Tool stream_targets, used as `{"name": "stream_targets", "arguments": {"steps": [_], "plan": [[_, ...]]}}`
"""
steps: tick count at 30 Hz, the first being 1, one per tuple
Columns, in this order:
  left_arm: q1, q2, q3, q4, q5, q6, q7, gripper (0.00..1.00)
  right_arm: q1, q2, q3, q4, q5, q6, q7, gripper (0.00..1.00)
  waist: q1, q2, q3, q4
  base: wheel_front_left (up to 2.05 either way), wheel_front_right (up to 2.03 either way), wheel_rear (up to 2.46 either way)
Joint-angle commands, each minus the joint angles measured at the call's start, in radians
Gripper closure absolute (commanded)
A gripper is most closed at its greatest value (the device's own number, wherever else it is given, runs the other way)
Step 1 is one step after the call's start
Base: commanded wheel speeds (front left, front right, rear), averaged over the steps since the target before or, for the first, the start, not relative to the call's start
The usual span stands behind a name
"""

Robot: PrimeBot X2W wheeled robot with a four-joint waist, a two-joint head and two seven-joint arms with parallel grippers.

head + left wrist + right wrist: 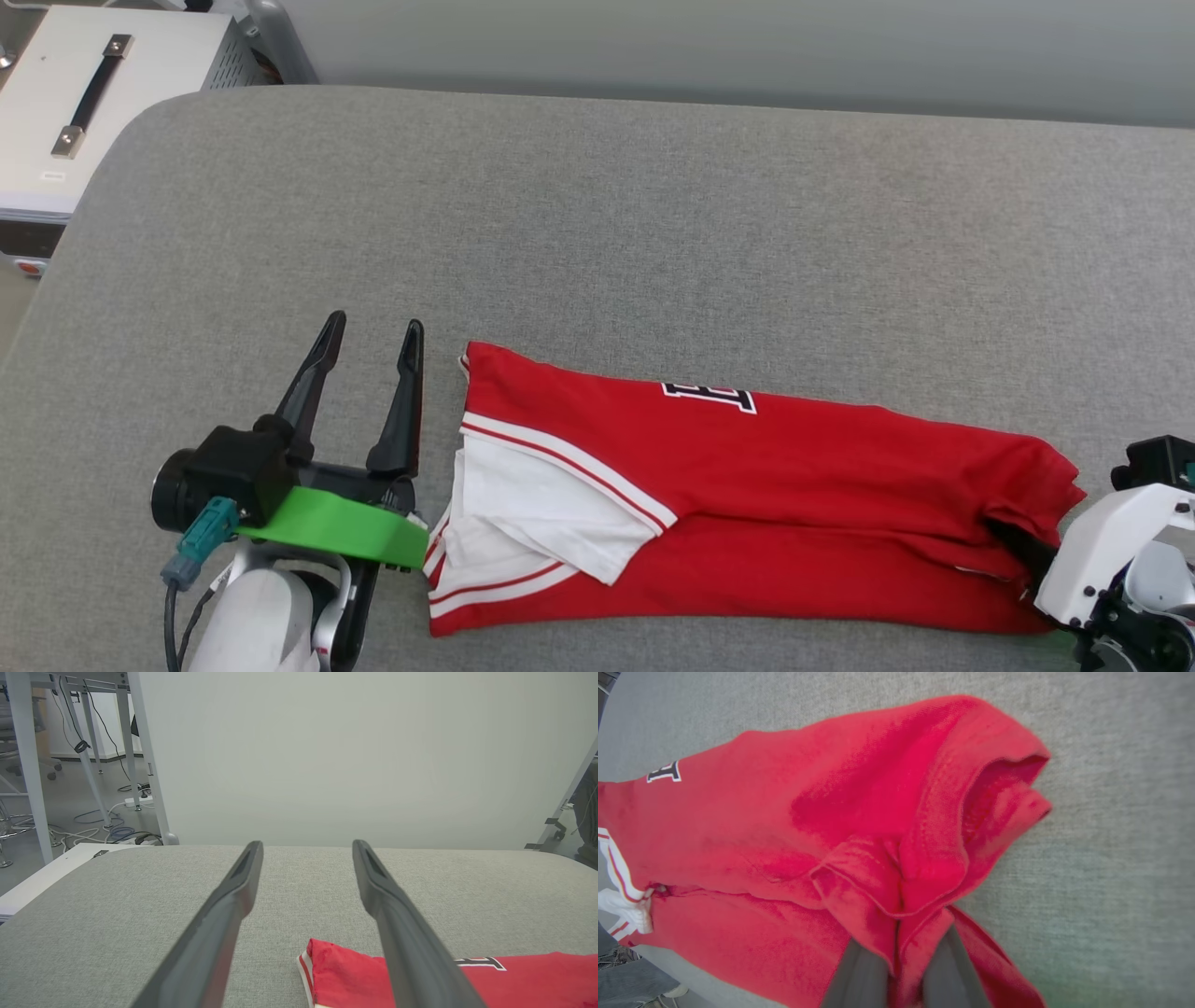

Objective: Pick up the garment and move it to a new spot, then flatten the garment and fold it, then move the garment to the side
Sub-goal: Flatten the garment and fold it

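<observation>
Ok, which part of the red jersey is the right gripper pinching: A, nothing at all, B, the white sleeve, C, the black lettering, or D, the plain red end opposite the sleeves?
D: in the right wrist view the right gripper has its two dark fingers closed on a fold of plain red cloth at the end of the red jersey, far from the white sleeve.

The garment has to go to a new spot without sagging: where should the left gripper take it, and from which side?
Grip the garment at its striped sleeve end, coming in low from the left. That end lies flat beside the open left gripper, opposite the hem end pinched by the right gripper, so both ends would likely lift level.
</observation>
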State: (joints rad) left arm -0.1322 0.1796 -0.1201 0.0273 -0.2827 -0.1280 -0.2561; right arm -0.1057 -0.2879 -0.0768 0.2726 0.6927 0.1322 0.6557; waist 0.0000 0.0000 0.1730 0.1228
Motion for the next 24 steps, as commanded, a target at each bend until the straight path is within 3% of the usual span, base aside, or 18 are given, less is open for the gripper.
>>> {"name": "stream_targets", "arguments": {"steps": [1,12,24], "plan": [[0.015,0.005,0.004,0.005,-0.003,-0.003,-0.006,0.00,0.016,-0.008,0.002,0.021,0.004,-0.002,-0.009,1.00,0.0000,0.0000,-0.009,-0.004,0.00,0.00,0.00],[0.028,0.005,0.000,0.010,-0.010,-0.003,-0.006,0.00,0.043,-0.177,-0.098,0.041,-0.051,-0.002,-0.063,1.00,0.0000,0.0000,-0.049,-0.018,0.00,0.00,0.00],[0.063,-0.008,0.005,0.014,-0.018,-0.003,-0.006,0.00,0.124,-0.140,-0.092,-0.147,-0.048,-0.002,-0.012,1.00,0.0000,0.0000,-0.105,-0.029,0.00,0.00,0.00]]}}
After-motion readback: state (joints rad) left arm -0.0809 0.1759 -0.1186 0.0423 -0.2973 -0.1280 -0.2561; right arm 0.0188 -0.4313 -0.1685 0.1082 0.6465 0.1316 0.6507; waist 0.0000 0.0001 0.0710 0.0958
